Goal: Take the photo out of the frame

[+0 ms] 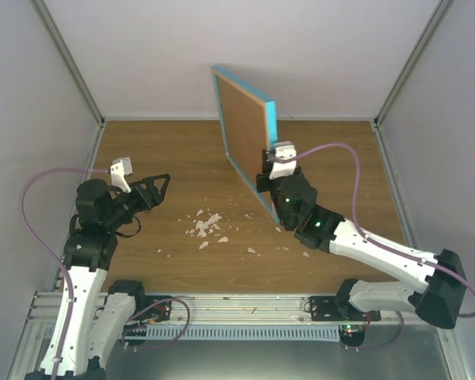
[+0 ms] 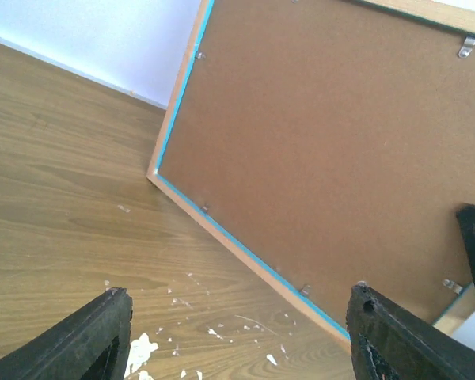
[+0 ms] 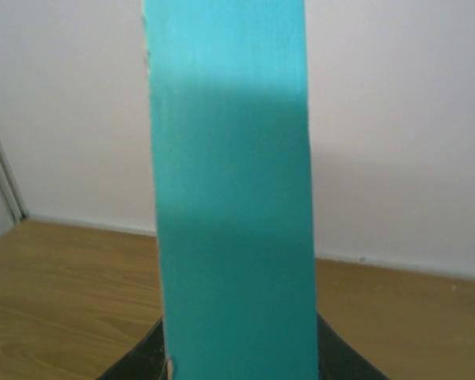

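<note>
The frame (image 1: 245, 138) stands on edge on the wooden table, tilted, its brown fibreboard back toward the left arm. My right gripper (image 1: 267, 170) is shut on the frame's right edge and holds it up; the right wrist view shows only the turquoise edge (image 3: 231, 198) between the dark fingers. In the left wrist view the back panel (image 2: 332, 150) has pale wood edging, a blue rim and small metal clips. My left gripper (image 1: 160, 188) is open and empty, left of the frame and apart from it. The photo is hidden.
White paper scraps (image 1: 206, 226) lie on the table between the arms, also in the left wrist view (image 2: 142, 348). White walls close the back and sides. Purple cables loop from both wrists.
</note>
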You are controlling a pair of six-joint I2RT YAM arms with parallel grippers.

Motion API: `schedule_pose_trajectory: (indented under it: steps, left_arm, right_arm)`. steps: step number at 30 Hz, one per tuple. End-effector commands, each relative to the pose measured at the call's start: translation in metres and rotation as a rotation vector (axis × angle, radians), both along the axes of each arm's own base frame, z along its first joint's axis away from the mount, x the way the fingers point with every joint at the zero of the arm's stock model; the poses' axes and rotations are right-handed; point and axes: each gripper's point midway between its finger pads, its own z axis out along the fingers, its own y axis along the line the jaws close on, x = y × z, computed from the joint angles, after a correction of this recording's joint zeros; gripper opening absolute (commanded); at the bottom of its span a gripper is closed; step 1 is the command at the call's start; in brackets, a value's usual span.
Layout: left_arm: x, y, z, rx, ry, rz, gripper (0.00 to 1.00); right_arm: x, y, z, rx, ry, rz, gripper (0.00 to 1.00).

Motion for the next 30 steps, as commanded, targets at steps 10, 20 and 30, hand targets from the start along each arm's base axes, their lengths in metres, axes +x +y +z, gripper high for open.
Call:
schedule_pose_trajectory:
  steps: [10,20,30]
  left_arm:
    - [0.004,-0.015,-0.034,-0.083,0.039,-0.084,0.76]
    - [0.000,-0.025,-0.086,-0.139,0.138,-0.130,0.80]
    - [-0.005,-0.037,-0.127,-0.208,0.226,-0.165,0.84]
  right_arm:
    - [0.005,-0.083,-0.059,0.960,0.204,-0.150,0.00]
    - [-0.009,-0.094,-0.175,1.332,0.422,-0.281,0.01]
    - [-0.023,-0.072,-0.240,1.387,0.630,-0.358,0.01]
